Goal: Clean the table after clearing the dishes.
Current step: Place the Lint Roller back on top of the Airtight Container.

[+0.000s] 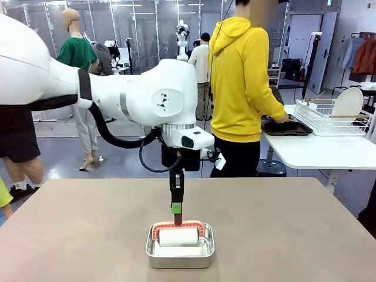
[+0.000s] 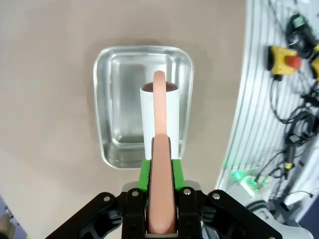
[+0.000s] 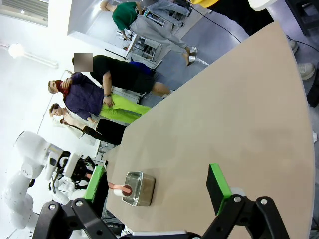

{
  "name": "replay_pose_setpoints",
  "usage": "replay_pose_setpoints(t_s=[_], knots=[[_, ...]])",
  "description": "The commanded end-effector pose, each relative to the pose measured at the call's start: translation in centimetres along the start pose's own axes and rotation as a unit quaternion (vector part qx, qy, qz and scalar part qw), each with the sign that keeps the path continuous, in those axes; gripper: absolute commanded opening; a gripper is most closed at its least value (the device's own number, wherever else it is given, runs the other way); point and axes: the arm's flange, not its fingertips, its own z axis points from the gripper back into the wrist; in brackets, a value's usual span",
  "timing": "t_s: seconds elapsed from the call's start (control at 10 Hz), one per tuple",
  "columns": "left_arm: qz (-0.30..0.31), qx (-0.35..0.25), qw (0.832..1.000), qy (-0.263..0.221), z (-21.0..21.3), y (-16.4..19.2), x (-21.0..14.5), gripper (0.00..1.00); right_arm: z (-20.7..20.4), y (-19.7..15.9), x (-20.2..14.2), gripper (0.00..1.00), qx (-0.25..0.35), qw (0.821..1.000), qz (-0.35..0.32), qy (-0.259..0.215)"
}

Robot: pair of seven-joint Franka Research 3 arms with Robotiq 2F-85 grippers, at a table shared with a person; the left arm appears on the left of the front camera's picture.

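Left hand (image 2: 160, 199) grips unlabelled roller handle (image 2: 161, 164) over steel pan (image 2: 114, 149).

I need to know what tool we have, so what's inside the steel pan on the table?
Inside the steel pan lies a white roller with a salmon handle, which the left gripper grips. The pan floor under the roller is hidden.

Bright, even overhead light; soft shadows under the pan (image 1: 180, 251) on the matte surface (image 1: 282, 223). Steel shows mild glare. Wrist views bend at the edges; all sharp.
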Motion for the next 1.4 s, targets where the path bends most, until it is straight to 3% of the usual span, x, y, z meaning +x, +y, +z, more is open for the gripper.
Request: replay_pose_setpoints(t_s=[0.0,0.8,0.9,1.1,1.2,1.3], knots=[[0.006,0.006,1.000,0.005,-0.7,2.2,0.3,0.20,0.2,0.3,-0.1,1.00,0.001,1.000,0.002,0.004],[0.004,-0.044,0.999,-0.012,-4.7,9.5,0.2,0.20,0.2,0.3,-0.1,1.00,0.001,1.000,0.002,0.004],[0.009,-0.044,0.999,-0.009,-4.9,9.9,0.1,0.46,0.2,0.3,-0.1,1.00,0.001,1.000,0.002,0.004],[0.003,-0.044,0.999,-0.014,-4.5,9.8,-0.1,0.51,0.2,0.3,-0.1,1.00,0.001,1.000,0.002,0.004],[0.000,-0.044,0.999,-0.017,-4.2,9.6,-0.1,0.82,0.2,0.3,-0.1,1.00,0.001,1.000,0.002,0.004],[-0.004,-0.043,0.999,-0.019,-3.8,9.4,-0.1,0.65,0.2,0.3,-0.1,1.00,0.001,1.000,0.002,0.004]])
